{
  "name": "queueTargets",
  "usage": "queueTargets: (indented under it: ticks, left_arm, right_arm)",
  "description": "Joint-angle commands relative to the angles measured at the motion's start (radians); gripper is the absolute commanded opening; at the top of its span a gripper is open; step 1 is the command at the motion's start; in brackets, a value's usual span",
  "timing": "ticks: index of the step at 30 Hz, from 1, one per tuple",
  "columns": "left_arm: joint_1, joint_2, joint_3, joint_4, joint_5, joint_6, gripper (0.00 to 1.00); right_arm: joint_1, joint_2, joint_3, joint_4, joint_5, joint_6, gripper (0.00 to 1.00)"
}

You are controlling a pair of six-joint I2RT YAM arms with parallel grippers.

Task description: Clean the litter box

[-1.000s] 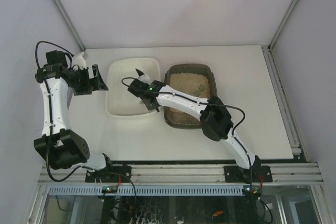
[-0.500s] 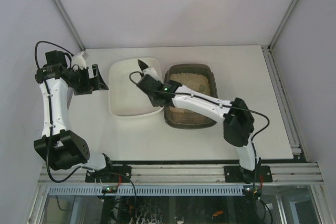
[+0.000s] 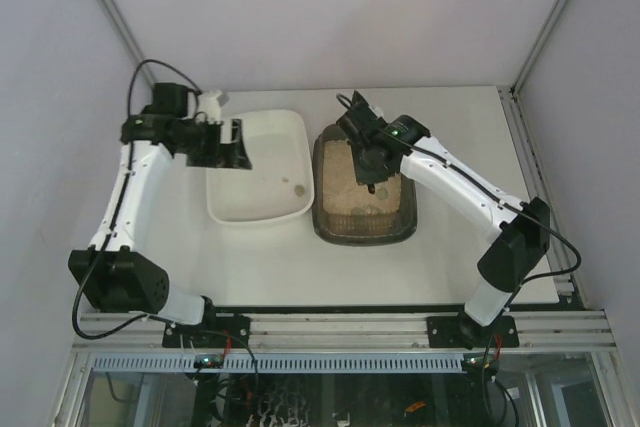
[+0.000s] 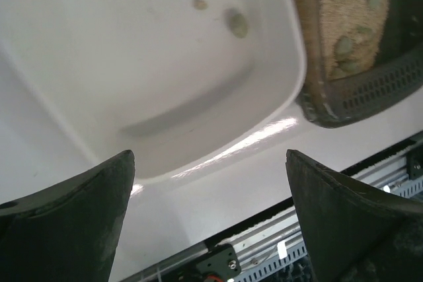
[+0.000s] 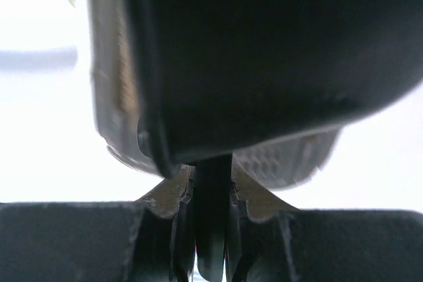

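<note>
**Two arms over two trays set side by side on one white table.**

The litter box [image 3: 360, 237] lies mid-table, its left rim just beside the white tray [image 3: 250, 182]. The table [image 3: 480, 247] is bare to the box's right and along the near edge in front of both trays. The left arm rises and bends inward, with the left gripper [image 3: 228, 143] spread wide above the tray's left side. The right arm reaches back and leftward, with the right gripper [image 3: 372, 157] above the litter, clamped on the thin handle of one black scoop [image 5: 264, 51]. Two small clumps [image 4: 236, 23] lie in the white tray.
</note>
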Motion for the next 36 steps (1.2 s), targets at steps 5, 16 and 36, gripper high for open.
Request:
queueTargets:
  ticks: [5,16,36]
  left_arm:
    - [-0.436,-0.093,-0.209,0.388,-0.16,-0.415,1.0]
    - [-0.495,0.018,-0.36,0.575,-0.102,-0.588,1.0]
    - [-0.475,0.082,-0.473,0.613,-0.224,-0.429,1.0]
  right_arm:
    - [0.06,0.06,-0.027,-0.423,0.055,0.019,0.0]
    - [-0.084,0.016,-0.217,-0.336,-0.101,-0.04,0.0]
    - [-0.11,0.184,-0.111,-0.362,-0.104,-0.045,0.0]
